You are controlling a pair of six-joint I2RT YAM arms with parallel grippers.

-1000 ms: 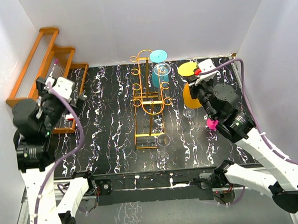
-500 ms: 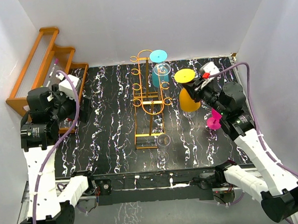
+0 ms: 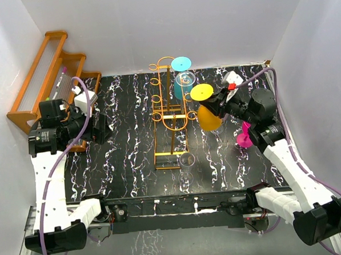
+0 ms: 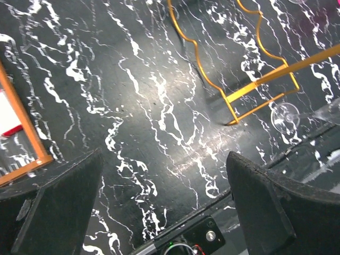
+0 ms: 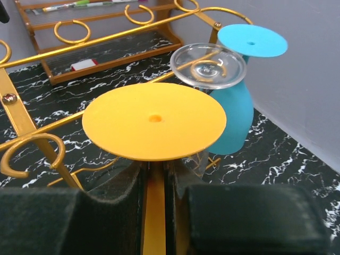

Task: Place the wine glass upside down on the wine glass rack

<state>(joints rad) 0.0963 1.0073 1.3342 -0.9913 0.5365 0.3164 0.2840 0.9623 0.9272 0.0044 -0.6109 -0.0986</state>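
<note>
Roughly halfway, I judge: the right gripper (image 5: 154,191) is clamped on the stem of the inverted orange plastic wine glass (image 5: 154,119), held close beside the tall golden wire glass rack (image 3: 170,104) but not yet hung, while the left gripper (image 4: 159,204) hangs spread wide, grasping nothing

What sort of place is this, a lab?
Probably a robot test booth: plain white walls enclose a black marbled table, with two robot arms bolted at its near edge and a wire glass rack.
</note>
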